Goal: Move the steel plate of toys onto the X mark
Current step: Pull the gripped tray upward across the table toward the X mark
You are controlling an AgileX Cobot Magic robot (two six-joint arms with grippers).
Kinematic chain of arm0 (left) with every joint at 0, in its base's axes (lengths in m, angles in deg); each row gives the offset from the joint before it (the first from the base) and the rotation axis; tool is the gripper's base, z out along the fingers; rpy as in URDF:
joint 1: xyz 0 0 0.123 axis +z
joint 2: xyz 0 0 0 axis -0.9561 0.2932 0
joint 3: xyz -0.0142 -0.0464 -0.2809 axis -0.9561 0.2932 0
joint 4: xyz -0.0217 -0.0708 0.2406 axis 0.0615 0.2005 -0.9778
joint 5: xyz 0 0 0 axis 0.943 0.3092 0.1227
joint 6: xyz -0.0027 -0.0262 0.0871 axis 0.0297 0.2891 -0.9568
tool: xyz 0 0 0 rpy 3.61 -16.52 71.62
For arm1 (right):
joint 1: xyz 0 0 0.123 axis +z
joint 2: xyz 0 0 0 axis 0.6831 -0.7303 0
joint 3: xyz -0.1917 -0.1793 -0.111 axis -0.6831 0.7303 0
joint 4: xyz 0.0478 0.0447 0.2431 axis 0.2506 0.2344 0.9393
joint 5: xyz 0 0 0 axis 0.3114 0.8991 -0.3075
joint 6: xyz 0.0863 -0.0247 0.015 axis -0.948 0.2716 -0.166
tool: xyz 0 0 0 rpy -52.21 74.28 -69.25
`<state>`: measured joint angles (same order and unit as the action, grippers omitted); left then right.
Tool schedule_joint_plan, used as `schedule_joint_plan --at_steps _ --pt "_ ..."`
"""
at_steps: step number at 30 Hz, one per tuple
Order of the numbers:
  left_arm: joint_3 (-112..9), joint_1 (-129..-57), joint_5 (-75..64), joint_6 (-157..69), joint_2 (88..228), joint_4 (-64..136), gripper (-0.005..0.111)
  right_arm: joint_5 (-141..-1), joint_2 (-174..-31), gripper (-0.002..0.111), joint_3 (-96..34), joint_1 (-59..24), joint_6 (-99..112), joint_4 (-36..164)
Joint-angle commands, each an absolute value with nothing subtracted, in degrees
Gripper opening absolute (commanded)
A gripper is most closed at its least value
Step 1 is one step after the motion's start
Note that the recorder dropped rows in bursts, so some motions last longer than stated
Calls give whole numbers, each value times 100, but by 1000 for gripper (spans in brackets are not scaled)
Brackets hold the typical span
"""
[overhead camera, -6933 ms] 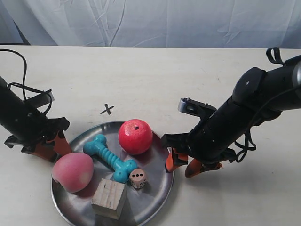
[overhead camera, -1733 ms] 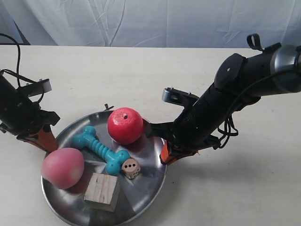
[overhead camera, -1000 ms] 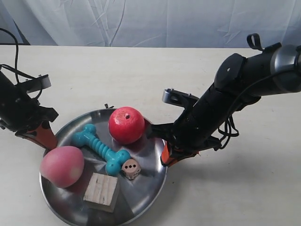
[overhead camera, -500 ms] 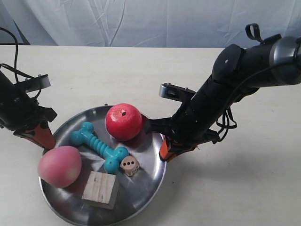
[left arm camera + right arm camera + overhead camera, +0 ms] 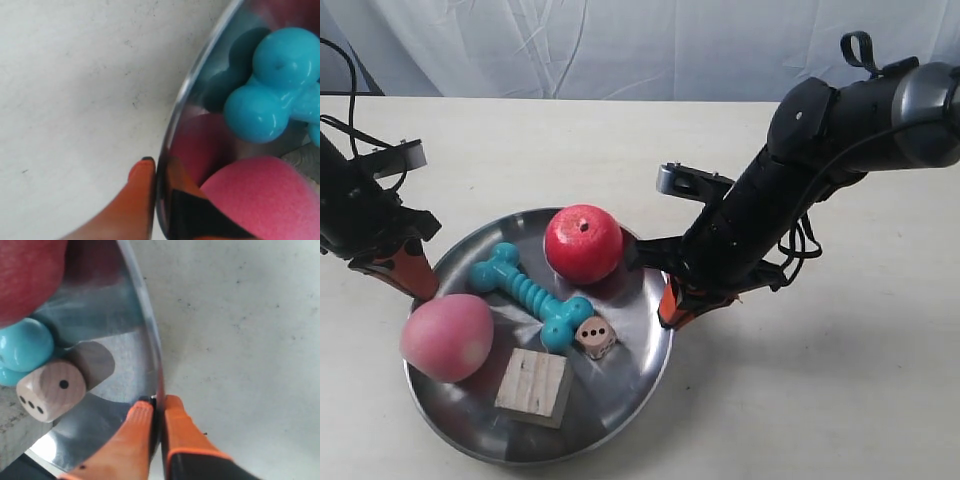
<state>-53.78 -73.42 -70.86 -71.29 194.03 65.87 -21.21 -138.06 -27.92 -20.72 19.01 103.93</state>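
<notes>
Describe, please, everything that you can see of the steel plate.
The steel plate is a round, shallow dish of shiny silver-grey metal with a low raised rim, and it mirrors its load. It holds a red apple, a pink peach, a teal bone, a wooden cube and a die. The left gripper and the right gripper pinch its rim at opposite sides, orange fingers shut on it. It is lifted off the cream tabletop.
</notes>
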Motion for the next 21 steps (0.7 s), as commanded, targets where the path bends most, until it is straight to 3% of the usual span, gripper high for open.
schedule_joint_plan --at_steps 1,21 --pt "-5432 -7429 -7407 -6980 19334 7496 0 -1984 -13854 -1 -2955 -1978 2104 10946" --pt "-5583 -7429 -7500 -6865 19334 7379 0 -1729 -14081 -1 -3641 -1978 1737 10481"
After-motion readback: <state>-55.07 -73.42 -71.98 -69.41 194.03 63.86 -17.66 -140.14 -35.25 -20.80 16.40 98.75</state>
